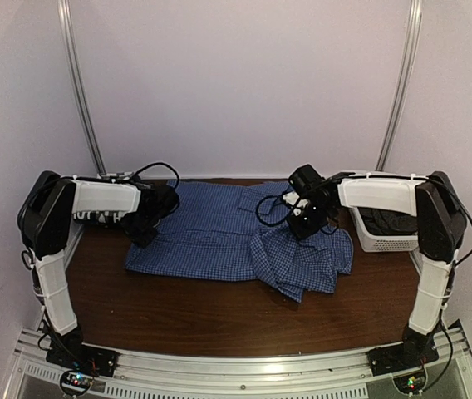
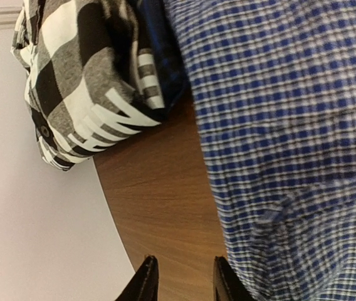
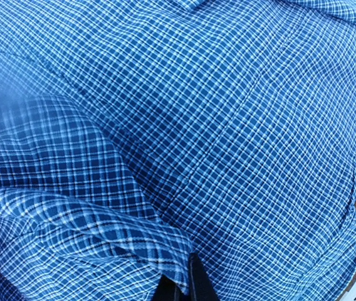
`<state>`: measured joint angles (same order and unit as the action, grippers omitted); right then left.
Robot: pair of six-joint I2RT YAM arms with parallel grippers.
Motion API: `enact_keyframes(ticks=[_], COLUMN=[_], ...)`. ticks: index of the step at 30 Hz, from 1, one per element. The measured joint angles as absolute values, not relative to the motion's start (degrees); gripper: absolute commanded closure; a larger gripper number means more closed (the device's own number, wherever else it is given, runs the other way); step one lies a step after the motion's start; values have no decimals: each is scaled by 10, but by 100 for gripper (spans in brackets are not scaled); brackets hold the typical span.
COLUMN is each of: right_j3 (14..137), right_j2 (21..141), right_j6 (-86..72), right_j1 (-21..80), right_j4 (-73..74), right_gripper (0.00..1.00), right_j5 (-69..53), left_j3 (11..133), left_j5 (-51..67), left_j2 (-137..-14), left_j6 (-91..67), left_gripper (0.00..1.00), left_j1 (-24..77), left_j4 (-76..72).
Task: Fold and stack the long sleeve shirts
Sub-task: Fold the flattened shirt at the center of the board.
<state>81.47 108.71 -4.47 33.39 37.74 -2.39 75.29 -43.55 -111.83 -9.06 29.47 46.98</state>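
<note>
A blue fine-check shirt [image 1: 219, 237] lies spread across the middle of the brown table [image 1: 203, 316], its right part bunched into folds. My right gripper [image 3: 181, 277] is shut on a raised fold of this shirt [image 3: 228, 125], near its right half [image 1: 302, 223]. My left gripper [image 2: 184, 262] stands open at the shirt's left edge [image 2: 278, 125], with only bare wood between its fingers. Beyond it lie a black-and-white plaid shirt [image 2: 65, 69] and a navy one, bunched together at the table's left edge.
A white slotted basket [image 1: 383, 241] holding dark cloth stands at the right back of the table. The table's left edge [image 2: 112, 207] runs close beside my left fingers. White walls close in the back and sides.
</note>
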Motion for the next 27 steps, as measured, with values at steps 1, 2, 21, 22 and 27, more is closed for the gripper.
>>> enact_keyframes(ticks=[1,2,21,22,27], right_j3=[819,823,776,765,689], right_j2=[1093,1099,1007,990,900], right_j6=[-44,-44,-72,-76,-96], right_j1=[332,331,309,309,310], right_j4=[377,379,359,354,316], right_gripper=[92,92,41,39,34], right_j5=[-20,-16,18,17,-21], left_j3=[757,761,699,686,627], left_j5=[-439,-442,-218,-192,-58], left_j2=[-1119,-1119,-893,-882,-879], left_j6=[-91,-94,-128,-133,-173], left_gripper=[67,66,26,25,3], left_j1=[289,284,346,358,418], left_j4=[472,473,305,283,179])
